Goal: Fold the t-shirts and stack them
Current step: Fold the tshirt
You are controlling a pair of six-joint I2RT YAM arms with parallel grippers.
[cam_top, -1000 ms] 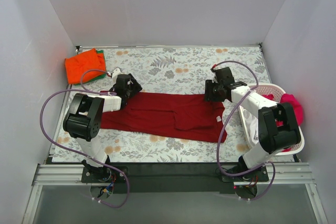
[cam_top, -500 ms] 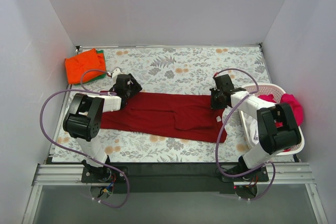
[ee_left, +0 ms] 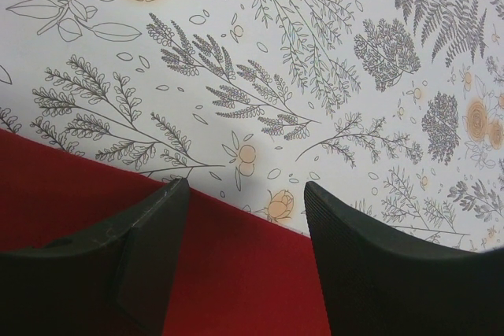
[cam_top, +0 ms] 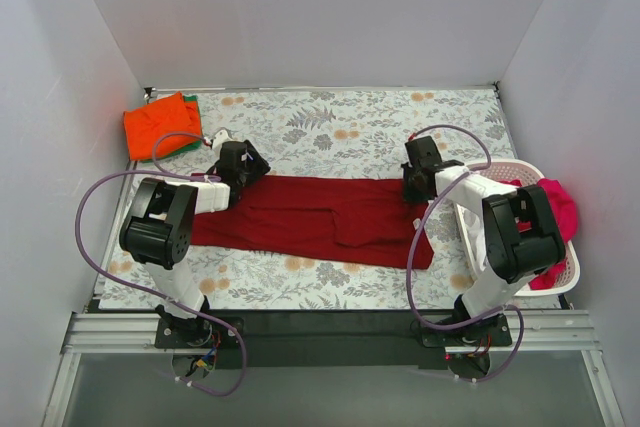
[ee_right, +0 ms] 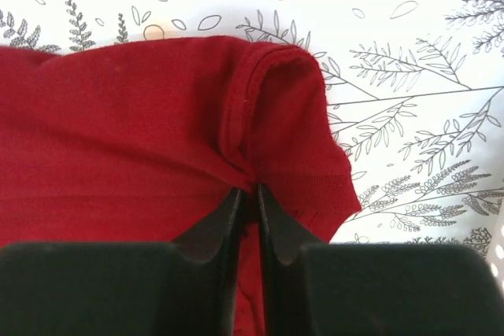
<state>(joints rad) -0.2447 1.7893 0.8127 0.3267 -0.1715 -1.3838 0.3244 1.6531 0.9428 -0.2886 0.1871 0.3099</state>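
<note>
Crimson tee fold clamped in R gripper, L gripper agape; pink tee partly hidden by R arm.

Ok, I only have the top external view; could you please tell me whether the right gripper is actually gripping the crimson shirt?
Observer: Yes; the right wrist view shows the right gripper pinched shut on a fold of the crimson t-shirt near its seam.
Operator: Thank you; and the other arm?
Observer: The left wrist view shows the left gripper open at the shirt's edge, with the floral table cover visible between its jaws.
</note>
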